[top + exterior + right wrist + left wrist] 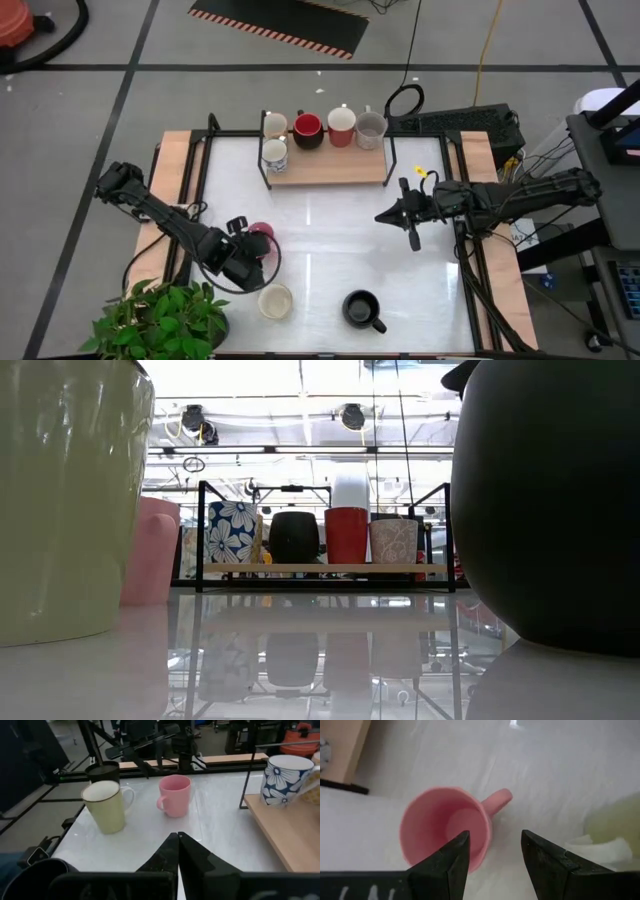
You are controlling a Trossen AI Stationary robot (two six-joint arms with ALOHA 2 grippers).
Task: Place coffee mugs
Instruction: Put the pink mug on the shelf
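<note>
Pink mug (445,827) below spread left gripper (492,852).

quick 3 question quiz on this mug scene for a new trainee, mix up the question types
1. True or false: the left claw is shut on the pink mug.
2. How many mugs stand on the wooden rack? A) three B) five C) seven
3. Fill in: the mug nearest the potted plant is the ____ mug.

Key:
1. False. The left claw is open above the pink mug, one finger over its rim.
2. B. Five, including the blue-flowered mug.
3. Cream. The black mug stands further along, and the right claw is shut, away from all mugs.
</note>
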